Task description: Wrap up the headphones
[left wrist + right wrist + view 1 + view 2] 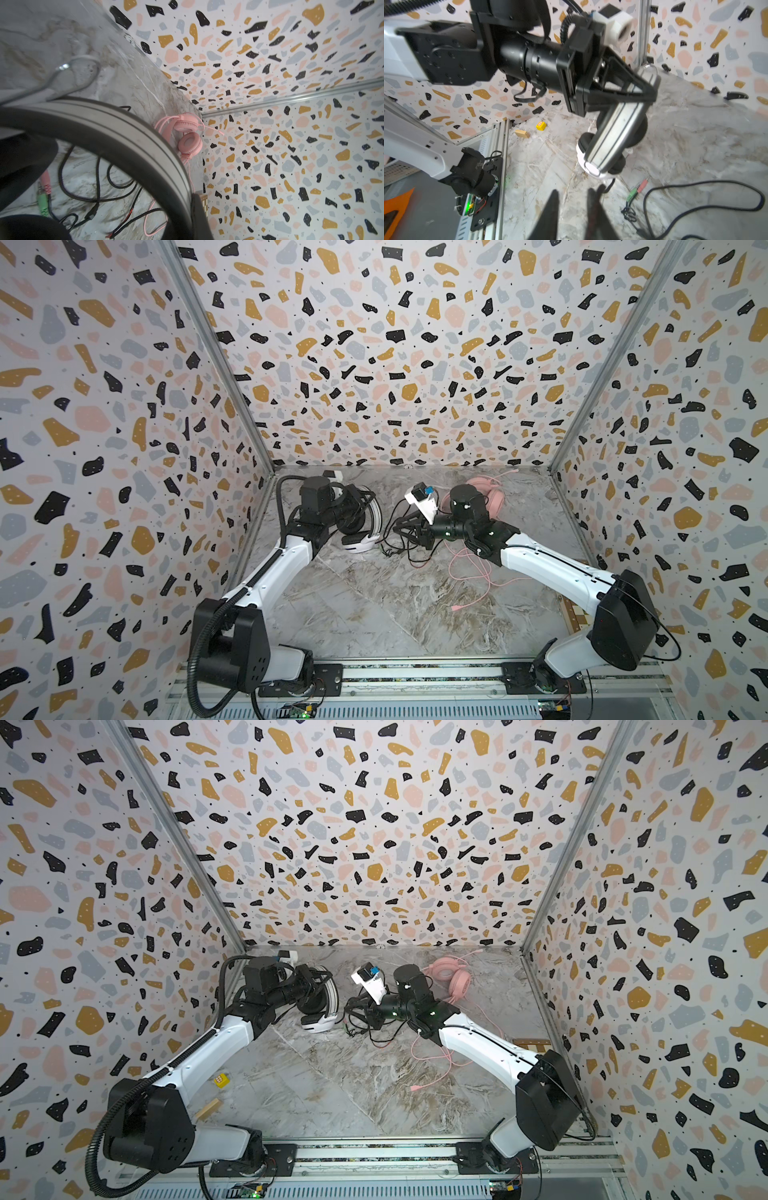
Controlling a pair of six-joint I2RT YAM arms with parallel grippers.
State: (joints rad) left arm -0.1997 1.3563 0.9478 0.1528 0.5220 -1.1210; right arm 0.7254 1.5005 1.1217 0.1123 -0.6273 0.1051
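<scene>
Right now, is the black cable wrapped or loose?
Loose: the black cable lies in open loops on the table, beside the white headphones.

the marble-patterned desk (374, 614) is carrying the pink headphones (451, 975) near its far right corner, their pink cable (448, 1067) trailing toward the middle. a black cable (376, 1038) is lying in loose loops mid-desk. a yellow block (221, 1080) and a wooden block (208, 1108) are sitting near the left edge.

I'm looking into a booth closed on three sides: back wall (395, 344), left wall (83, 427) and right wall (685, 406), all white terrazzo print with black, ochre, pink and grey chips. Bare metal posts (218, 360) run up both back corners. The floor (374, 605) is a grey-brown marbled sheet, slightly glossy, evenly lit. A metal rail (415, 674) crosses the near edge.
</scene>
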